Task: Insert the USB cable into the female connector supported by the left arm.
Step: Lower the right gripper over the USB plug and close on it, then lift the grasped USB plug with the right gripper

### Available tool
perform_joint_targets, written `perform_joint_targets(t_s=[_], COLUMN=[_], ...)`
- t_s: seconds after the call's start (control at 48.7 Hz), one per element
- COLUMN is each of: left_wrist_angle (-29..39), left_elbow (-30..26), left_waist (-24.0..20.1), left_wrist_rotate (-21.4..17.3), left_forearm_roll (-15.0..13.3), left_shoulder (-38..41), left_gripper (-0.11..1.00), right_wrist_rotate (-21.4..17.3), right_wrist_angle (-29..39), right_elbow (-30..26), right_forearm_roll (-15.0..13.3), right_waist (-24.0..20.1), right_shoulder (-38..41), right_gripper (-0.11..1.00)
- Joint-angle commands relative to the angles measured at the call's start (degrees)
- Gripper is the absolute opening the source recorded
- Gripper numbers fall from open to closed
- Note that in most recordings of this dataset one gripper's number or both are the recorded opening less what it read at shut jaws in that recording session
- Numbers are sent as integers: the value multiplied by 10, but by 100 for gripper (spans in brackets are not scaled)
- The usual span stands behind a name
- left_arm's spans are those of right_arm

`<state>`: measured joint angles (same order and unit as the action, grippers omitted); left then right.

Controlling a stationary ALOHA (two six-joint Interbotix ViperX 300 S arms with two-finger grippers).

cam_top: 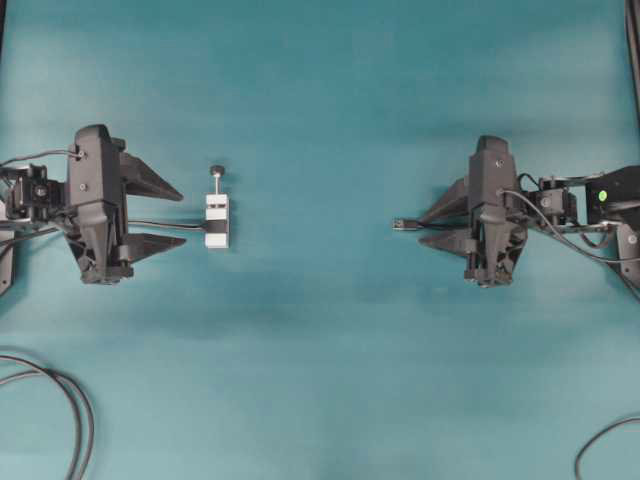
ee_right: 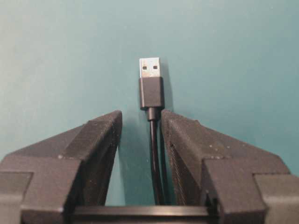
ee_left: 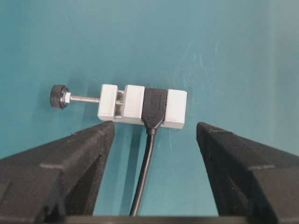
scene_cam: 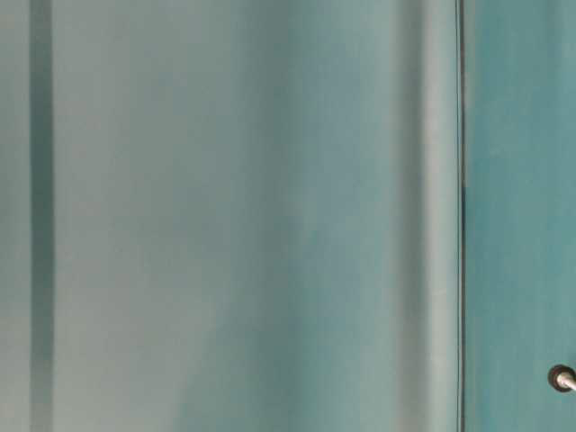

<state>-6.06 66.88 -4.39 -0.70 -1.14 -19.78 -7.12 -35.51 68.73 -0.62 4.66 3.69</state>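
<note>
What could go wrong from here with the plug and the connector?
1. The right gripper straddles the USB cable behind the plug; the fingers look not yet tight, so it may slip or twist.
2. The left gripper is wide open just short of the female connector; closing off-centre could shove the block.

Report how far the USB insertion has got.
Early stage. Done: both arms are lined up on their parts. In hand: the right gripper straddles the USB cable, fingers narrowed beside it; whether they pinch it, I cannot tell. The left gripper stands wide open just short of the female connector, which lies on the table. Left: grasping and lifting both, bringing them together, inserting.
</note>
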Motion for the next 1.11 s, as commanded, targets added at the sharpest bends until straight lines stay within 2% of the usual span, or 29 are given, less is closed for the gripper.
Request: perform_joint_targets(t_s=[0.0, 0.39, 1.088], left_wrist_angle=[-5, -5, -5], left_elbow=[-11, -9, -4], left_waist=[-1, -1, -2], left_wrist_rotate=[7, 7, 7], left_forearm_roll=[-1, -1, -1], left_shoulder=[-2, -3, -3], left_gripper=[79, 79, 79], right_wrist_rotate=[2, 36, 39], right_wrist_angle=[1, 33, 51], right_elbow=[-9, -33, -42], right_forearm_roll=[-1, -1, -1], right_waist=[2, 19, 21], right_shoulder=[0, 4, 12], right_gripper=[46, 46, 46])
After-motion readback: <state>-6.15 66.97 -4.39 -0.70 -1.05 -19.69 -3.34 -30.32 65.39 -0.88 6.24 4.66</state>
